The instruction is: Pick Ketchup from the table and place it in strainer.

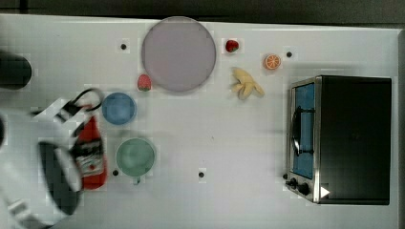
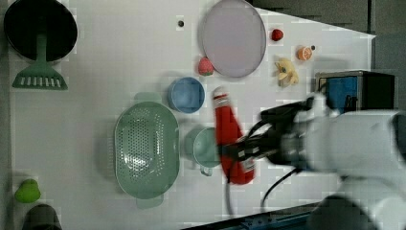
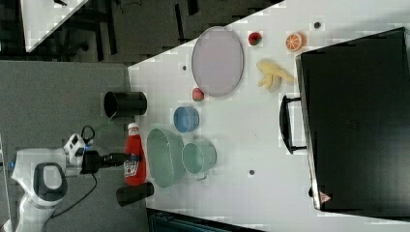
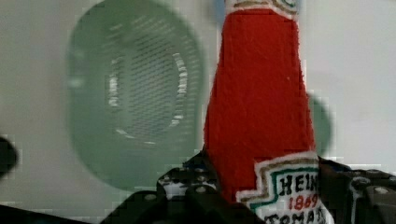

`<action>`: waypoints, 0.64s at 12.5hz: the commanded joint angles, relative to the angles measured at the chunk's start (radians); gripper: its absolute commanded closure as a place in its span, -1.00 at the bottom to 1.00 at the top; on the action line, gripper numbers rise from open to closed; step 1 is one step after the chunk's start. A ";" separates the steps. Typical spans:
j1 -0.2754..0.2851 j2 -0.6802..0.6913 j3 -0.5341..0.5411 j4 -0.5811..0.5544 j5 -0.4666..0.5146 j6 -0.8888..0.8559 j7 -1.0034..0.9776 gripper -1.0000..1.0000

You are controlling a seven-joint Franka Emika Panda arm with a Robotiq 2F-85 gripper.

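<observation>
White tabletop was the whole workspace, dark floor beyond its edge in the right view.

Your gripper [image 2: 239, 152] was clamped across the labelled lower body of the ketchup bottle [image 2: 229, 139], one finger on each side; the wrist view showed the black fingers [image 4: 187, 186] hugging the label. The bottle was held up off the table, cap end pointing away from the arm. In the right view the bottle [image 3: 135, 157] hung just beside the strainer [image 3: 164, 157], on the arm's side of it, not inside it. In the left view the strainer [image 2: 146, 151] sat at the left view's left of the bottle, with the green cup [image 2: 203, 146] between them. The wrist view had the strainer [image 4: 135, 93] below and to the side of the bottle [image 4: 257, 107], perforated centre visible.

Working outward: the blue bowl [image 1: 118, 108] sat just beside the green cup [image 1: 135, 156], and a strawberry [image 1: 144, 82] lay touching or almost touching the rim of the big grey plate [image 1: 178, 54]. A second strawberry [image 1: 232, 46] lay on the plate's other side, then a peeled banana [image 1: 246, 84] and an orange half [image 1: 272, 61]. The toaster oven [image 1: 351, 138] stood at the top view's right, well apart from the arm.

A green spatula [image 2: 39, 72] and a dark round pot [image 2: 40, 28] were at the left view's top left.
</observation>
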 commanded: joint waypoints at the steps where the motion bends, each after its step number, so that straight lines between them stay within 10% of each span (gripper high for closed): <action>1: 0.018 0.049 0.068 -0.007 0.001 0.120 0.314 -0.20; 8: 0.052 0.267 0.109 -0.133 -0.149 0.483 0.446 -0.29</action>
